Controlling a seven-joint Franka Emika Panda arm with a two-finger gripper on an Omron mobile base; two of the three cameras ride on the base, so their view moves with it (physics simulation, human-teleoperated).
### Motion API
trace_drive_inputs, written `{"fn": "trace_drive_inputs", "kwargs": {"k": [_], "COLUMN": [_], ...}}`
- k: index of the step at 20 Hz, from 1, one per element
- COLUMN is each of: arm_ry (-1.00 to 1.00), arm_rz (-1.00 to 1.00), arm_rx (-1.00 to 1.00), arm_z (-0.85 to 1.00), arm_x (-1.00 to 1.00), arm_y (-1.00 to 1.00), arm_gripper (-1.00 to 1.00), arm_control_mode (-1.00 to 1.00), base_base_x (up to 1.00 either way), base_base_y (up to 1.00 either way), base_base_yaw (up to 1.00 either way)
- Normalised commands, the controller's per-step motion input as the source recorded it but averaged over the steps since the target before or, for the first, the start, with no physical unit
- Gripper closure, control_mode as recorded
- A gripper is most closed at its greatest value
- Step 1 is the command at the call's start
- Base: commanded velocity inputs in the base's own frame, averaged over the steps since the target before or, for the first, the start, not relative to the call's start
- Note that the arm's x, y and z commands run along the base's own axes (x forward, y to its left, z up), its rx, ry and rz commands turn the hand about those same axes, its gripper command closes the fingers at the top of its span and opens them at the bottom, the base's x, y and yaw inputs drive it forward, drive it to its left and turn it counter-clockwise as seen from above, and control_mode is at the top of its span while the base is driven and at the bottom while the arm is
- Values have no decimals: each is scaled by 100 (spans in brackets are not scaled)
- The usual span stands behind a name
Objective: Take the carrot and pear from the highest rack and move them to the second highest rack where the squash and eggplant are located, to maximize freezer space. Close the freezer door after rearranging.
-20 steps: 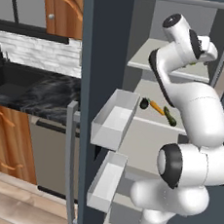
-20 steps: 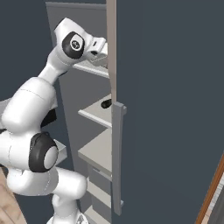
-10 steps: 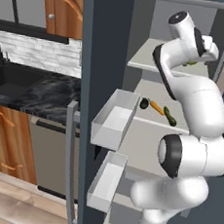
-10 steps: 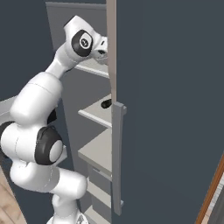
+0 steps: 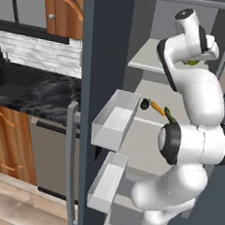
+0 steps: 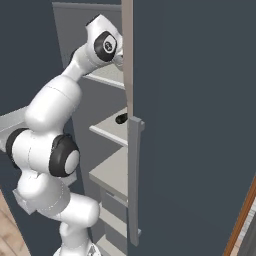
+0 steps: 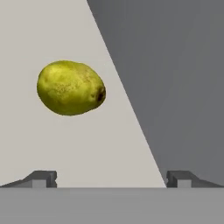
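A yellow-green pear (image 7: 70,88) lies on the pale floor of the highest rack (image 5: 145,59), ahead of my gripper (image 7: 111,179) and a little to its left in the hand view. The fingertips (image 7: 41,178) stand wide apart and open, with nothing between them and short of the pear. In the left base view a sliver of the pear (image 5: 192,62) shows behind my wrist. One rack lower lie the orange carrot (image 5: 157,108) and the dark eggplant (image 5: 145,104), close together. The eggplant (image 6: 121,118) also shows in the right base view. I can pick out the green squash just right of the carrot in the left base view, partly hidden by my arm.
The freezer door stands open at the left with two white bins (image 5: 114,119) and a long handle (image 5: 69,164). A grey side wall (image 7: 175,78) of the freezer runs close on the right of the hand view. A dark counter with a sink (image 5: 18,87) lies further left.
My arm has reached deeper over the highest rack and the wrist has turned. The jaws stay open.
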Motion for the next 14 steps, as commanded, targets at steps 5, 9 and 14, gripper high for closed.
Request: {"fn": "trace_drive_inputs", "kwargs": {"k": [5, 9, 14], "arm_ry": [1, 0, 0], "arm_rz": [0, 0, 0], "arm_rx": [5, 4, 2], "arm_z": [-6, -5, -4], "arm_x": [31, 33, 33], "arm_y": [-10, -9, -10], "arm_gripper": [-100, -100, -100], "arm_control_mode": [-100, -100, -100], "base_base_x": [0, 0, 0], "base_base_y": [0, 0, 0], "base_base_yaw": [0, 0, 0]}}
